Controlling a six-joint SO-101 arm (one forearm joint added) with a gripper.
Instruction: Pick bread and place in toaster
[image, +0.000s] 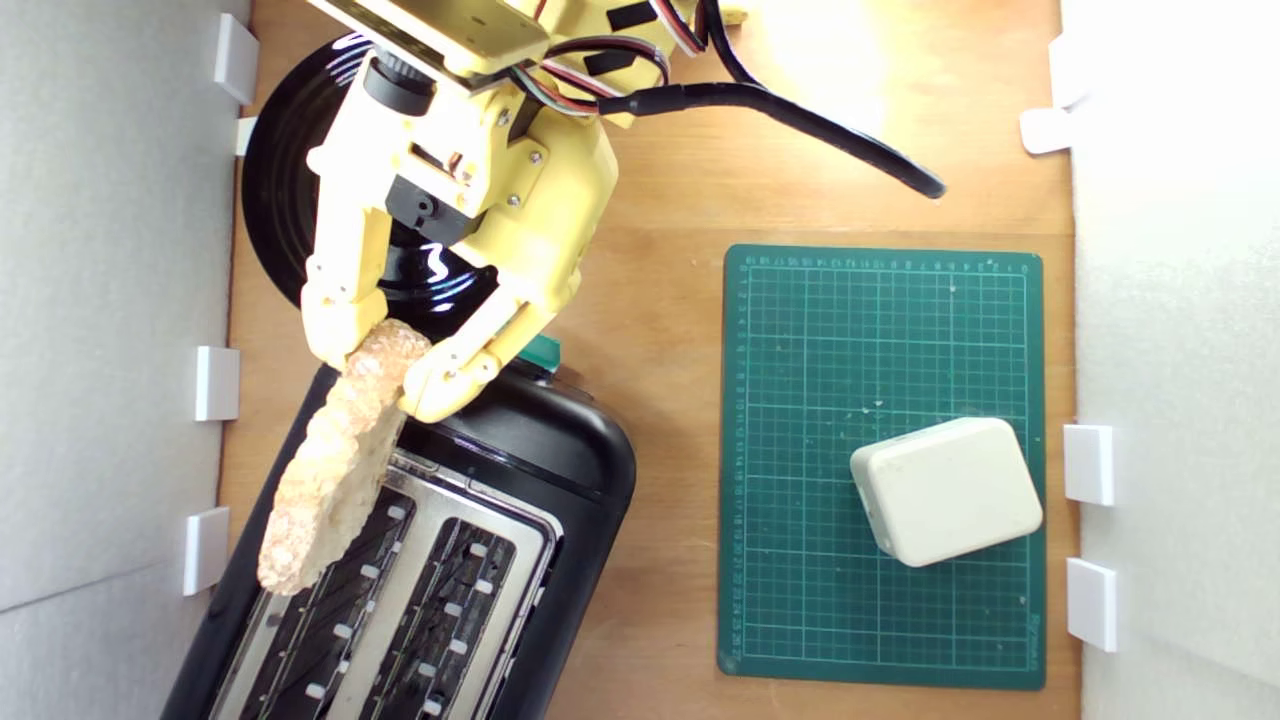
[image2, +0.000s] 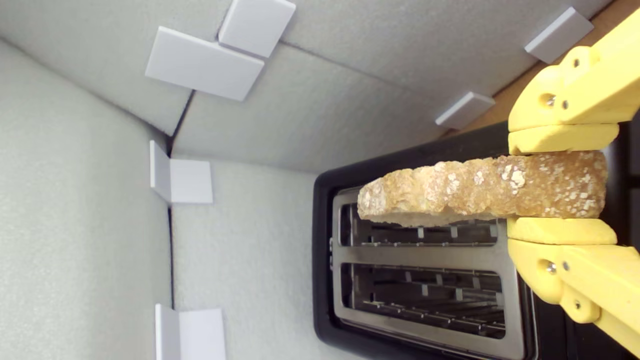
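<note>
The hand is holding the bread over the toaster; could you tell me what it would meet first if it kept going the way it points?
Probably the toaster: the hand grips the bread, which would likely reach the slot nearer the wall first, though depth is unclear.

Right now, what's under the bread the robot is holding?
Under the bread is the toaster, and one open slot sits right below it. Wire guides show inside. The bread and gripper cover part of that slot, and its bottom is too dark to see.
</note>
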